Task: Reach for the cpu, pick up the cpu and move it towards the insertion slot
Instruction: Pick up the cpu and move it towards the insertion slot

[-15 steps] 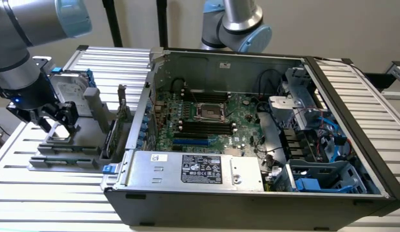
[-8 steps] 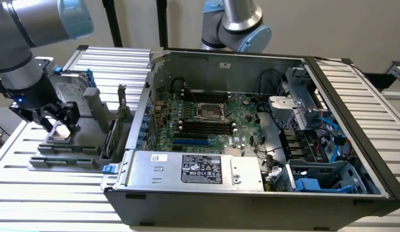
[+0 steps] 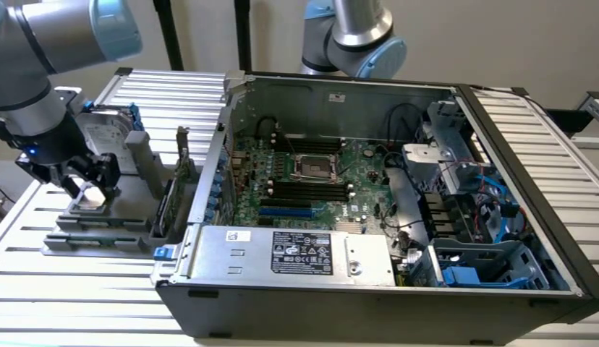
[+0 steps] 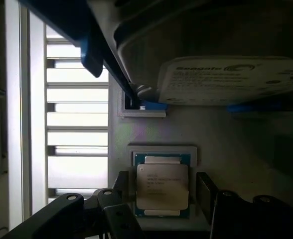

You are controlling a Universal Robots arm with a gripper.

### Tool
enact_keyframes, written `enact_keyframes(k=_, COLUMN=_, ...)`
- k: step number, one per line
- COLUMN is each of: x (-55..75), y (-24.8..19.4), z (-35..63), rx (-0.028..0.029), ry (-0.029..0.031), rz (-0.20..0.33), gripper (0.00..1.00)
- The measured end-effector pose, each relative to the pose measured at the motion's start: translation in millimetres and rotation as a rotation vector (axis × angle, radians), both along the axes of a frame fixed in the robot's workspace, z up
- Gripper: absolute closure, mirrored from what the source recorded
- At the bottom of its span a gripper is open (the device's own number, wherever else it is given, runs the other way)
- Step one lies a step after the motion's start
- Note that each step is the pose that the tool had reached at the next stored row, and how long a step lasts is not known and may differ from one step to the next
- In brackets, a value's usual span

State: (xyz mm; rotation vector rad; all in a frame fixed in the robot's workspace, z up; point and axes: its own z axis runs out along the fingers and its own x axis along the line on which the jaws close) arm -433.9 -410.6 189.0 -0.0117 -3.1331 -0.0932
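Observation:
The cpu (image 4: 162, 185), a flat square chip with a silvery top, lies seated in a pale-framed recess of a grey holder (image 3: 97, 233) at the exterior view's left, outside the computer case. My gripper (image 3: 87, 189) hangs low over that holder. In the wrist view my gripper (image 4: 164, 191) is open, with one dark finger on each side of the chip and a thin gap still showing on one side. The insertion slot (image 3: 314, 168), a square socket with a shiny metal frame, sits mid-motherboard inside the open case, well to the exterior view's right of the gripper.
A silver hard drive (image 3: 105, 137) with blue rails leans up just behind the chip. Upright cards (image 3: 174, 189) stand between the holder and the case wall (image 3: 215, 166). A power supply (image 3: 290, 253) fills the case front. A second arm (image 3: 353, 36) rises behind the case.

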Motion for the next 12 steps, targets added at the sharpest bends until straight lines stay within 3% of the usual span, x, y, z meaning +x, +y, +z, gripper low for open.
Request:
enact_keyframes(k=3, x=0.0, y=-0.1, z=-1.0, rx=-0.0002, ry=0.0025, rz=0.0, gripper=0.35)
enact_keyframes(k=12, x=1.1, y=-0.1, z=-1.6, rx=-0.0024, ry=0.0025, rz=0.0, gripper=0.35)
